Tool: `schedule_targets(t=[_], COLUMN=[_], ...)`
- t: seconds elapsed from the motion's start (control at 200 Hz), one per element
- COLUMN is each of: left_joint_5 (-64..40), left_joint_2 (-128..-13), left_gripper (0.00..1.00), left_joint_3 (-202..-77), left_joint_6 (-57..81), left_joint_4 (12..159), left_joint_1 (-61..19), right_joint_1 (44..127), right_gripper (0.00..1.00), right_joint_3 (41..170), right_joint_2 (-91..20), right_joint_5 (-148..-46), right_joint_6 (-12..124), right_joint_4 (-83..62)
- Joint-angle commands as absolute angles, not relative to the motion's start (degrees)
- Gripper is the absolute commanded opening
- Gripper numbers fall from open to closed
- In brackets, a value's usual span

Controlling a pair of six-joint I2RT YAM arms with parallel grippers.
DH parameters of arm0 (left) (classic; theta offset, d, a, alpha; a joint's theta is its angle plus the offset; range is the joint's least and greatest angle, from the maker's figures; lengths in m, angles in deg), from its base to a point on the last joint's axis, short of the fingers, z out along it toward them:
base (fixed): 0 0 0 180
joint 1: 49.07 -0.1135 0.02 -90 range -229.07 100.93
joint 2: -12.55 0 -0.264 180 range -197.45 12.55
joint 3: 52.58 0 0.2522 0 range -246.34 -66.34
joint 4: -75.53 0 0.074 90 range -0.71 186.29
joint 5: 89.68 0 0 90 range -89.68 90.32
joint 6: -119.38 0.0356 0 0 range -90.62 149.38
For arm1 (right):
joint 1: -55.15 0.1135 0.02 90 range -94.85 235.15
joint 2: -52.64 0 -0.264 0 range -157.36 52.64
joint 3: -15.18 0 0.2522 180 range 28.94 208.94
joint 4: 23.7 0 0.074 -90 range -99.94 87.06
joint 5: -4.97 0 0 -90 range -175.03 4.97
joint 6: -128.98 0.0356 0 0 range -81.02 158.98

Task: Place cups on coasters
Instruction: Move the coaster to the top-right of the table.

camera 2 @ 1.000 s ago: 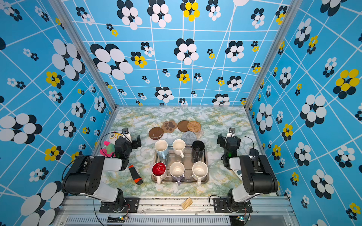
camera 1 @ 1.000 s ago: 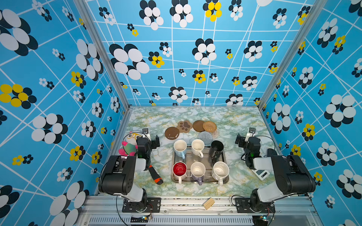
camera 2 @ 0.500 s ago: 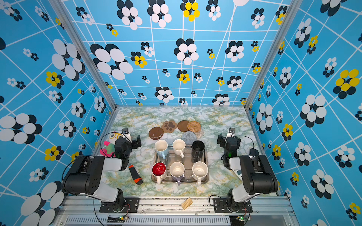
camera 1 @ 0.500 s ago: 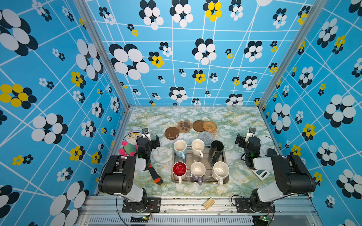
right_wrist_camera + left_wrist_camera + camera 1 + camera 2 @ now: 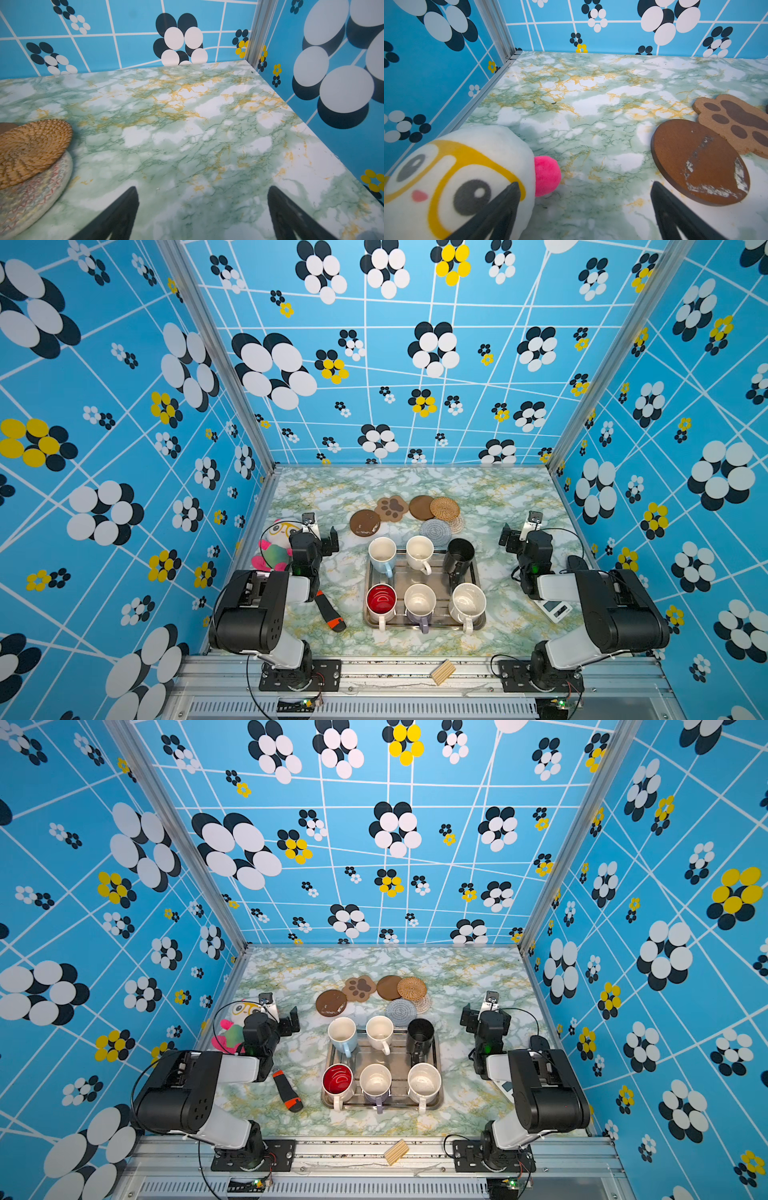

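Note:
In both top views several cups stand on a steel tray [image 5: 436, 580]: light blue [image 5: 382, 551], cream-white [image 5: 419, 549] and black [image 5: 459, 551] behind, red-inside [image 5: 381, 599], lavender [image 5: 419, 601] and cream-white [image 5: 468, 602] in front. Behind the tray lie the coasters: dark brown disc [image 5: 365, 522], paw shape [image 5: 391, 507], second brown disc [image 5: 420, 507], rattan round [image 5: 444, 508], grey woven [image 5: 435, 531], whitish woven [image 5: 457, 524]. My left gripper [image 5: 585, 187] hangs open left of the tray, near the brown disc [image 5: 699, 162]. My right gripper [image 5: 202, 190] is open over bare table, right of the tray.
A plush toy [image 5: 276, 543] lies by the left wall, beside the left gripper's fingers [image 5: 508, 199]. An orange-and-black tool [image 5: 330, 612] lies left of the tray. A small white device [image 5: 555, 609] sits under the right arm. A wood block [image 5: 442, 672] rests on the front rail.

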State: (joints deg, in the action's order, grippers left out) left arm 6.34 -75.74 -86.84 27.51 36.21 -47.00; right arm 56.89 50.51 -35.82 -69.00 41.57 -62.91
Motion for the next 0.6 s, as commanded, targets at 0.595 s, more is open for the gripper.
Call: schedule_targets(t=[0.595], left_joint_5=[6.85], left_joint_2=[-65.93], left_gripper=[0.93], left_joint_3=[-99.85], left_joint_6=[29.62], left_joint_4=[63.53], left_joint_1=[-46.83], right_joint_1=[58.75], right_gripper=[0.98], right_joint_3=[50.92], right_joint_2=[-33.00], right_joint_5=[-62.50], right_joint_6=[41.92], right_joint_4=[-60.53])
